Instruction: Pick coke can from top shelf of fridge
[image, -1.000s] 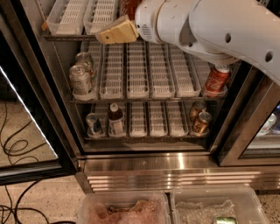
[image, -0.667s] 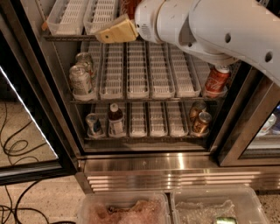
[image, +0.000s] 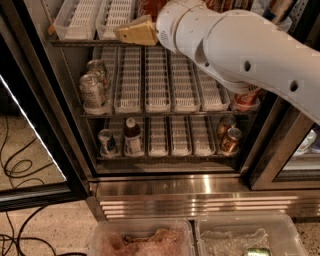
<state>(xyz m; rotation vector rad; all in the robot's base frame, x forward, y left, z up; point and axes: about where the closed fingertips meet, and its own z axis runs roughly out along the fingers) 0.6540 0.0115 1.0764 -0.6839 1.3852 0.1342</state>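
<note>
Red coke can (image: 149, 7) seems to stand on the top shelf (image: 75, 43) of the fridge (image: 190, 187), just behind the gripper (image: 134, 32); whether the gripper grasps it, I cannot tell.

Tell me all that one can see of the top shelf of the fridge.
The top shelf is the uppermost rack of the fridge, cut off by the picture's upper edge. It shows a thin dark metal front rail and, above it, two white slotted plastic lanes at the left. The tan pincer sits just over the rail, right of those lanes; the white arm hides some of the shelf's right part.
</note>
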